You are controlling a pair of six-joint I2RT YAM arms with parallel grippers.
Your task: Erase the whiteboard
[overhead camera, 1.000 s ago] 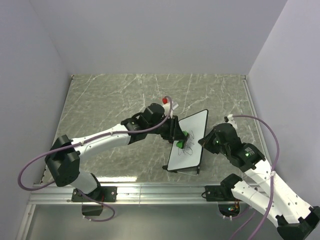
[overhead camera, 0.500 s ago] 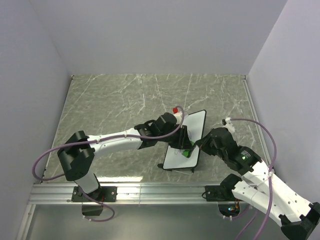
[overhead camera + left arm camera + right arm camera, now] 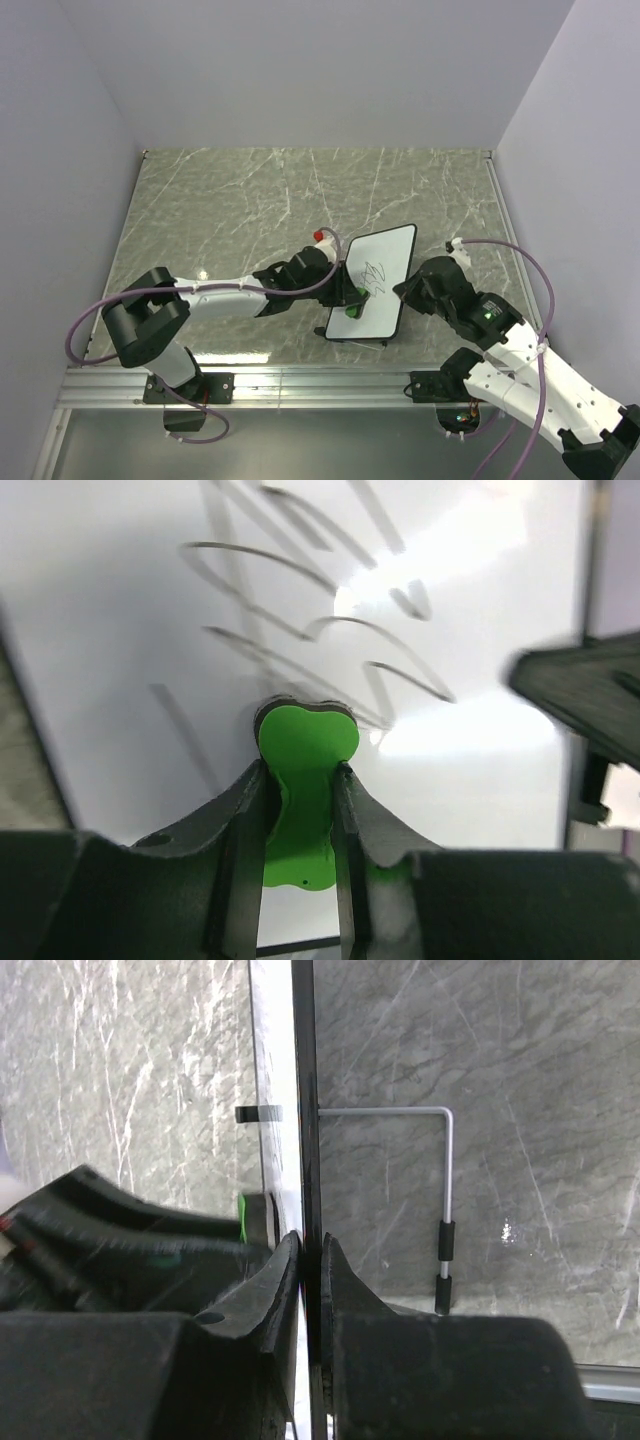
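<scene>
The whiteboard [image 3: 385, 262] stands tilted on the table at centre right, white with a thin black rim and black scribbles [image 3: 372, 272] on its upper half. My left gripper [image 3: 352, 298] is shut on the green eraser [image 3: 305, 755] and presses it against the board's face just below the scribbles [image 3: 300, 630]. My right gripper [image 3: 408, 285] is shut on the board's right edge [image 3: 305, 1110], seen edge-on in the right wrist view. The eraser also shows in the top view [image 3: 356, 306].
A wire stand leg [image 3: 445, 1180] with black sleeves sticks out behind the board. The marble table [image 3: 220, 210] reaches to grey walls at back and sides. A metal rail [image 3: 300, 380] runs along the near edge.
My left gripper with the eraser has swept down the board, then back toward the left and lower part. The scribbles are fewer than one second ago. The board has shifted slightly.
</scene>
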